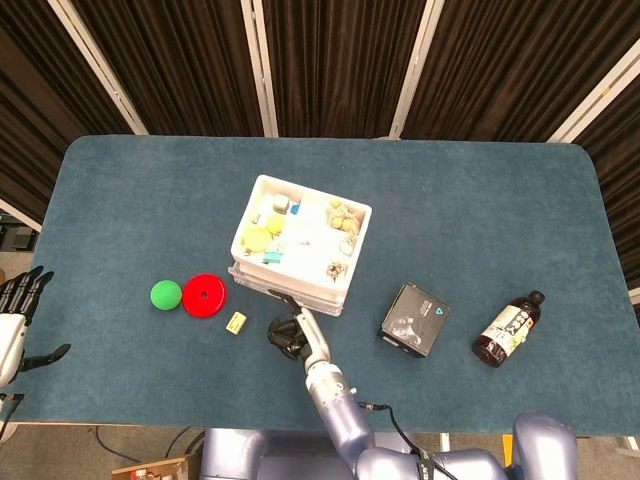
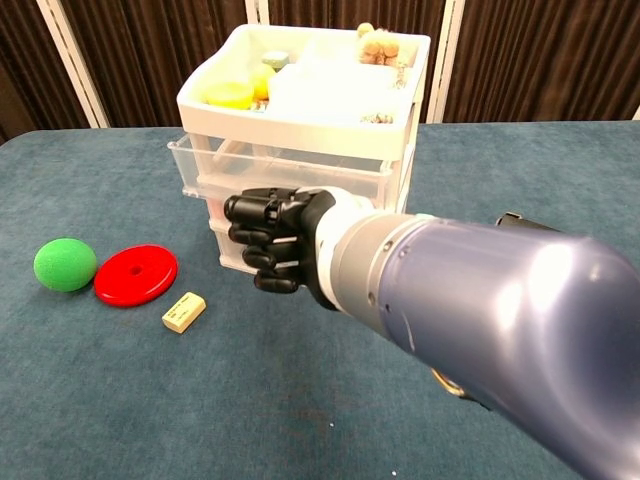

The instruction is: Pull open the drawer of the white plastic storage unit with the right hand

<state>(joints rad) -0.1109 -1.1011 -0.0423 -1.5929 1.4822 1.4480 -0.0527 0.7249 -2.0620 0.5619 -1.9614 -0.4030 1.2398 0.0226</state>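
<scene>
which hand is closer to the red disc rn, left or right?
Right. The right hand is curled at the front of the storage unit, just right of the red disc. The left hand hangs off the table's left edge, much farther away.

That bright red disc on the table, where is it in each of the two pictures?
Head view: the red disc lies left of centre, just right of the green ball.
Chest view: the red disc lies at the left, lower-left of the white drawers.
Shared landmark: the green ball beside it.
</scene>
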